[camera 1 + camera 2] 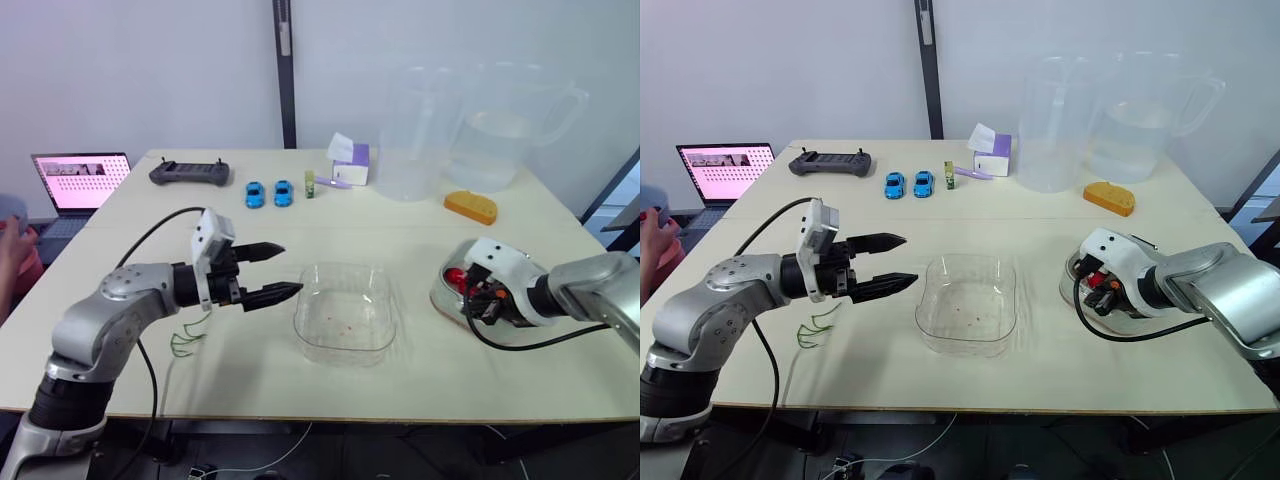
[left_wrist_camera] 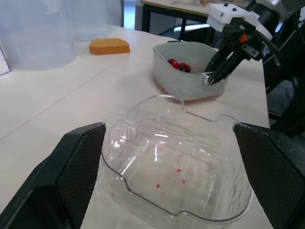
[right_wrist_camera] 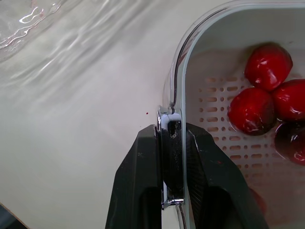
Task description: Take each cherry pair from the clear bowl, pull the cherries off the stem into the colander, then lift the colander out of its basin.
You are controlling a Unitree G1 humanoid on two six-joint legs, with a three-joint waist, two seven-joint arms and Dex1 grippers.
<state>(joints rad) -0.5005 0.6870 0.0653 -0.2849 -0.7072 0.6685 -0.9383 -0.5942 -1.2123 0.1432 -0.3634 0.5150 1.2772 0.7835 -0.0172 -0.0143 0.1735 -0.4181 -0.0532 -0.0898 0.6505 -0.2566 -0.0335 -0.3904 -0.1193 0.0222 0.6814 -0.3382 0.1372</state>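
Observation:
The clear bowl (image 1: 345,310) sits mid-table, holding nothing but a few red specks. My left gripper (image 1: 291,269) hovers open just left of its rim, fingers pointing at it. Bare green stems (image 1: 187,340) lie on the table below that arm. On the right, the white colander (image 2: 186,78) rests in its clear basin with several red cherries (image 3: 259,107) inside. My right gripper (image 3: 172,143) is shut on the colander's near rim, one finger inside the wall and one outside.
Along the back stand a laptop (image 1: 80,180), a black controller (image 1: 189,173), two blue toy cars (image 1: 268,193), a purple box (image 1: 350,160), clear jugs (image 1: 490,130) and an orange sponge (image 1: 470,206). A person's hand (image 1: 12,240) shows at the far left.

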